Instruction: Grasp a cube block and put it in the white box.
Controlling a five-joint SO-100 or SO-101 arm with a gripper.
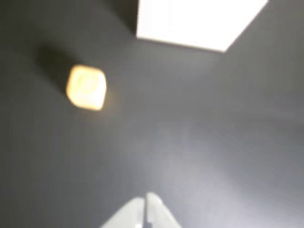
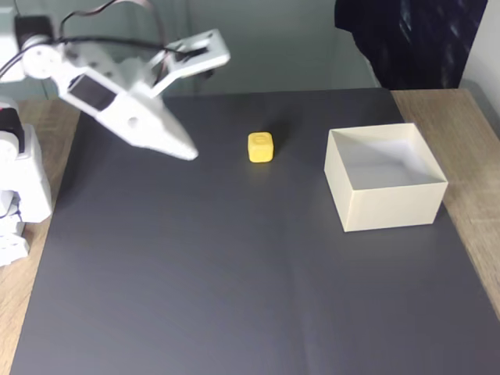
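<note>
The yellow cube block [image 2: 261,147] rests on the black mat, left of the white box [image 2: 388,206] in the fixed view. The wrist view is blurred: the cube block [image 1: 86,87] shows upper left and a corner of the white box [image 1: 199,23] at the top. My white gripper [image 2: 187,151] hangs above the mat, left of the cube and apart from it, fingers pressed together with nothing in them. The gripper [image 1: 145,202] tips meet at the bottom edge of the wrist view.
A black mat [image 2: 234,273] covers most of the wooden table [image 2: 476,156]. The arm's white base [image 2: 19,187] stands at the left edge. A dark cloth [image 2: 406,39] hangs at the back right.
</note>
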